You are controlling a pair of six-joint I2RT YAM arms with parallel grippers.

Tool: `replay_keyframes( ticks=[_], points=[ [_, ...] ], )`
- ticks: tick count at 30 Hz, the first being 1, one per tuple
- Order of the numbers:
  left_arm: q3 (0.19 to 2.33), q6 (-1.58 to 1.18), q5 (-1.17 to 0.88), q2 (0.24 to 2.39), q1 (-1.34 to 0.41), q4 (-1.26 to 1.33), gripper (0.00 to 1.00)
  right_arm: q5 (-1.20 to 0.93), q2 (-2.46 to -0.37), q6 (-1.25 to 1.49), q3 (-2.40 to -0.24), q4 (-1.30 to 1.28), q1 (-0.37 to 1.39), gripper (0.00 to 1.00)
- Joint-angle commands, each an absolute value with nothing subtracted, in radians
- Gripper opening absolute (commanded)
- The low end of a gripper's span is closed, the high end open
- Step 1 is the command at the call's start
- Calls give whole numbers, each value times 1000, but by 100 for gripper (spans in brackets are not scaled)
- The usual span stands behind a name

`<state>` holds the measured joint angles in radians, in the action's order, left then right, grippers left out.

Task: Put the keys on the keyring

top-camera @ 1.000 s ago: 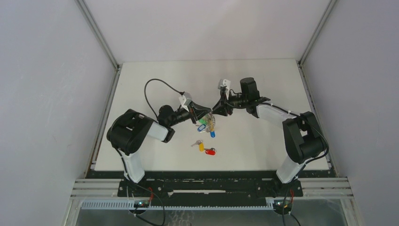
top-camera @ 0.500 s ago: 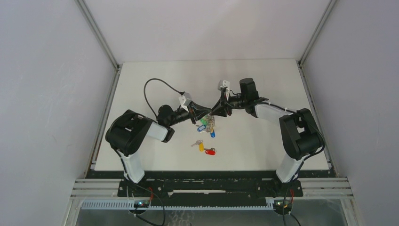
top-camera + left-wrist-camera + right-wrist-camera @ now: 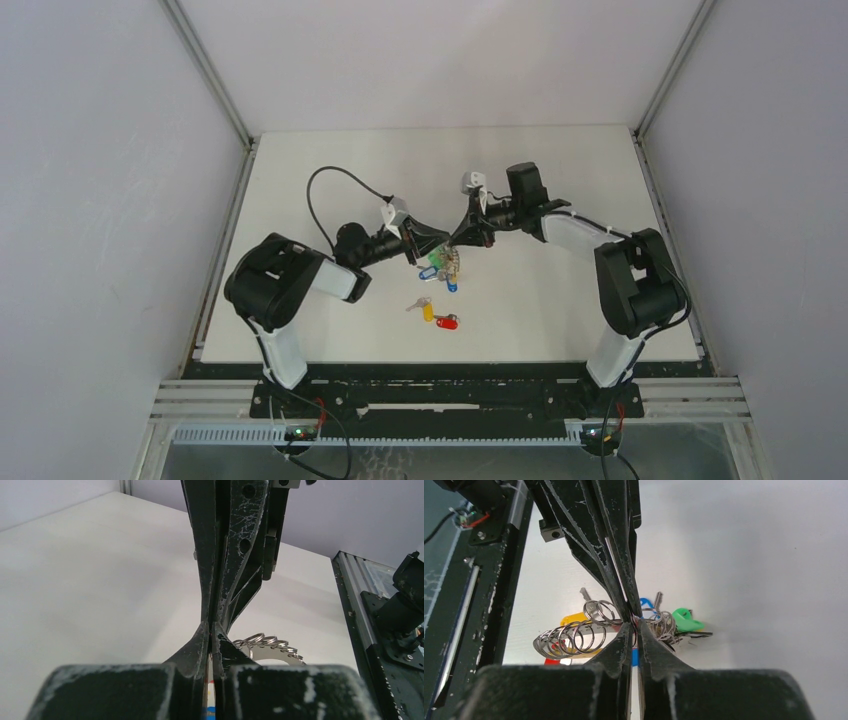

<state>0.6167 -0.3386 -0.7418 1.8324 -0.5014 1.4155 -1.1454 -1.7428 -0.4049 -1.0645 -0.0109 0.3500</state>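
The keyring [image 3: 447, 267], a silver ring with several small split rings, green and blue tags and a yellow band, hangs just above the middle of the table. My left gripper [image 3: 440, 246] comes in from the left and my right gripper [image 3: 456, 243] from the right; their tips meet on it. In the left wrist view the left gripper [image 3: 212, 630] is shut on the ring, with split rings [image 3: 267, 641] beside it. In the right wrist view the right gripper [image 3: 634, 626] is shut on the wire between the rings [image 3: 574, 637] and the green tag [image 3: 685, 620]. Two loose keys lie nearer me, one yellow-tagged [image 3: 427, 311] and one red-tagged [image 3: 447, 322].
A black cable [image 3: 318, 190] loops over the table behind the left arm. Grey walls close in the white table [image 3: 560, 310] on the left, right and far sides. A black metal rail [image 3: 450, 372] runs along the near edge by the arm bases.
The right gripper's jaws have closed on the keyring. The right arm's wrist has shifted slightly left. The left arm and the loose keys have stayed put.
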Motion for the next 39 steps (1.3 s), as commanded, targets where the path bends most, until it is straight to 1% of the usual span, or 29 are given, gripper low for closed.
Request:
replay_keyframes(
  ticks=[1,5,8,14,17,21,29,39],
  points=[
    [622,-330,-792,1798,-468,1488,8,-1034,-1685,-603,-1176,-303,347,0],
    [612,-316,-822,1806,-444,1488,19,-919,-1655,-693,-1268,-483,365,0],
    [616,-309,-850,1813,-442,1486,25,-785,-1671,-757,-1353,-650,400,0],
    [624,-295,-871,1822,-440,1486,29,-534,-1739,-849,-1535,-906,502,0],
    [618,-287,-858,1814,-432,1486,29,-438,-1768,-870,-1588,-961,538,0],
    [606,-293,-846,1798,-408,1487,29,-360,-1790,-891,-1624,-993,578,0],
    [630,-315,-888,1825,-427,1486,29,-310,-1815,-912,-1651,-1007,628,0],
    [668,-308,-877,1873,-477,1486,29,-354,-1809,-945,-1658,-989,638,0]
  ],
)
